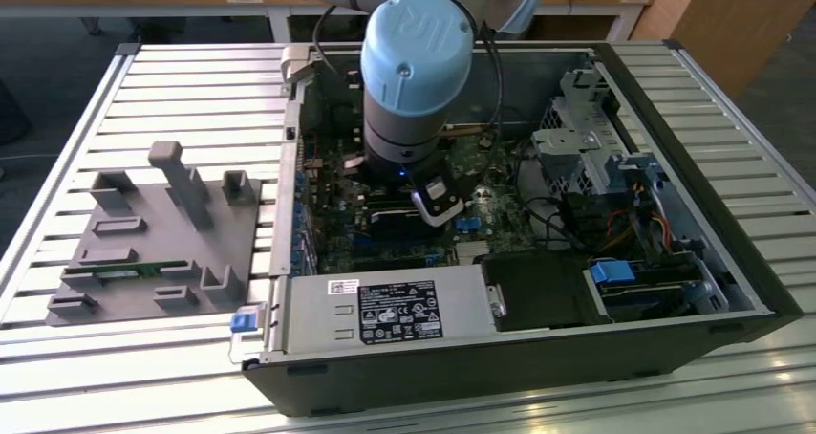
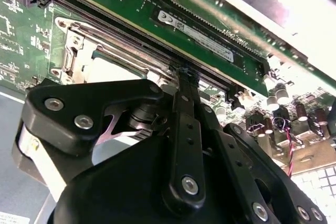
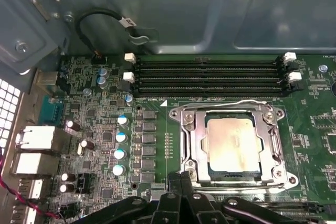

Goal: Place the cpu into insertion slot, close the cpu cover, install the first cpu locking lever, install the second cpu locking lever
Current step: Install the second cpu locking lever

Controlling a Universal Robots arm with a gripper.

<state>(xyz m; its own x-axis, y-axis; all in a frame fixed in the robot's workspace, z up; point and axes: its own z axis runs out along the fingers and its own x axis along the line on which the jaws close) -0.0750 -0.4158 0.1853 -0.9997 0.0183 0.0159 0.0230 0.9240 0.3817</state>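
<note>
- You've got the arm (image 1: 415, 80) reaching straight down into the open computer case (image 1: 510, 214), in the middle of the exterior view.
- Your claw (image 3: 181, 179) sits just beside the insertion slot (image 3: 190, 145), at the lower centre of the first wrist view.
- Its fingers (image 2: 185, 108) look pressed together into one narrow black bar in the second wrist view, with nothing between them.
- The cpu (image 3: 232, 144) is already lying flat in the slot, dull silver top facing up, right of centre in the first wrist view.
- The cpu cover (image 3: 273, 140) lies down around the chip as a silver frame, the chip showing through its window.
- A thin wire locking lever (image 3: 236, 103) runs along the frame's far edge, next to the memory slots (image 3: 207, 77).
- You can see the green motherboard (image 3: 157, 145) all around the socket.
- On the exterior view's left, a grey fixture (image 1: 160, 238) stands on the slatted worktop (image 1: 191, 80), close beside the case.
</note>
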